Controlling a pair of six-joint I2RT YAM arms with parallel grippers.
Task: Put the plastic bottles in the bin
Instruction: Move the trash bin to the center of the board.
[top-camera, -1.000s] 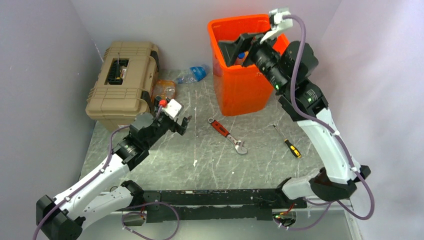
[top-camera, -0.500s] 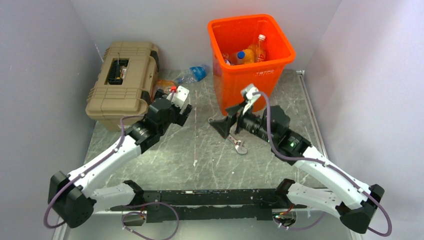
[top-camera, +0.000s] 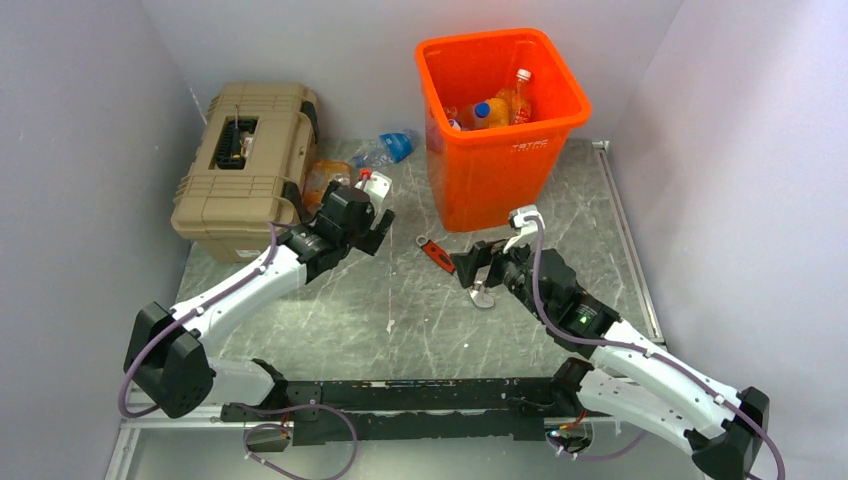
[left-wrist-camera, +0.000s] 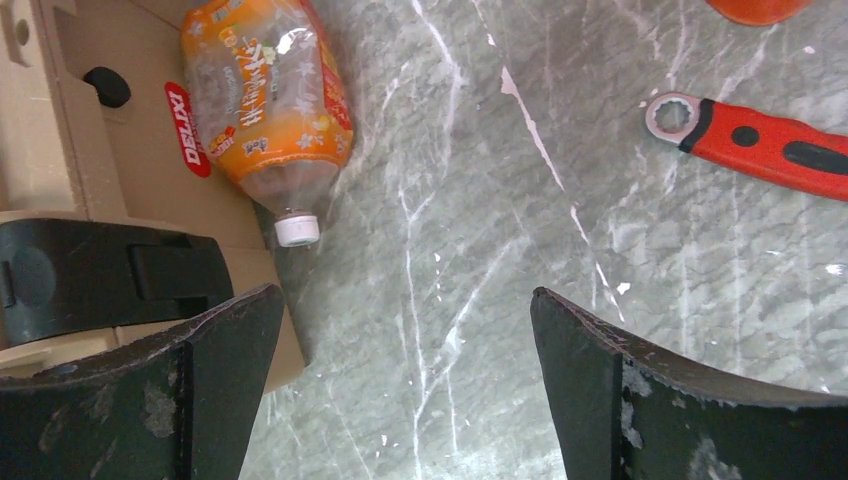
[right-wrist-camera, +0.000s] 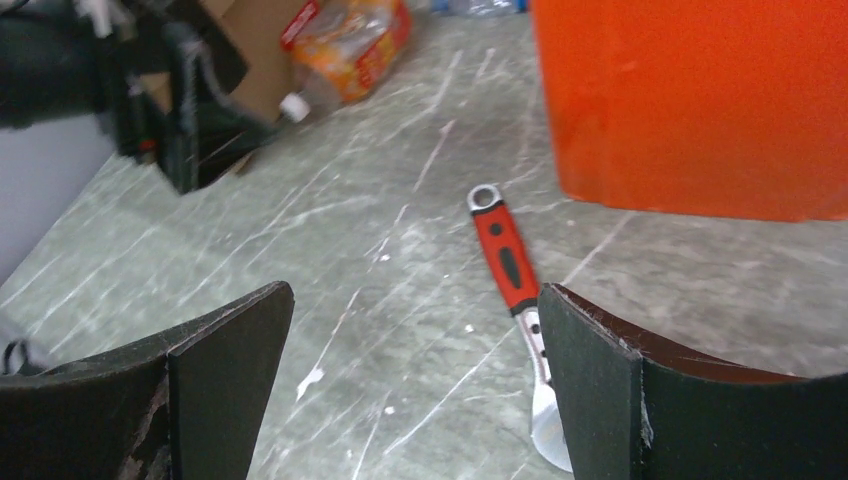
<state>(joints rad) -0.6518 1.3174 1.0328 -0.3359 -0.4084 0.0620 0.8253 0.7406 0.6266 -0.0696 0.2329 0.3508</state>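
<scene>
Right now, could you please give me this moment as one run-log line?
left gripper: open, empty, facing orange-label bottle | right gripper: open, empty, near wrench | bin: bottles inside

The bin (top-camera: 505, 160) stood at the back of the worktop (top-camera: 400, 320), right of centre, with several bottles (top-camera: 495, 108) inside it. The toolbox (top-camera: 245, 165) sat at the back left. A near bottle (top-camera: 325, 182) lay against the toolbox's right side, its cap pointing toward the front. A far bottle (top-camera: 388, 147) lay behind it, between toolbox and bin. The wrench (top-camera: 437, 254) lay in front of the bin, slightly to its left, well apart from both loose bottles. The left end effector (top-camera: 374, 232) hovered just in front of the near bottle, right of the toolbox. The right end effector (top-camera: 472, 264) hung over the wrench's near end, in front of the bin.
</scene>
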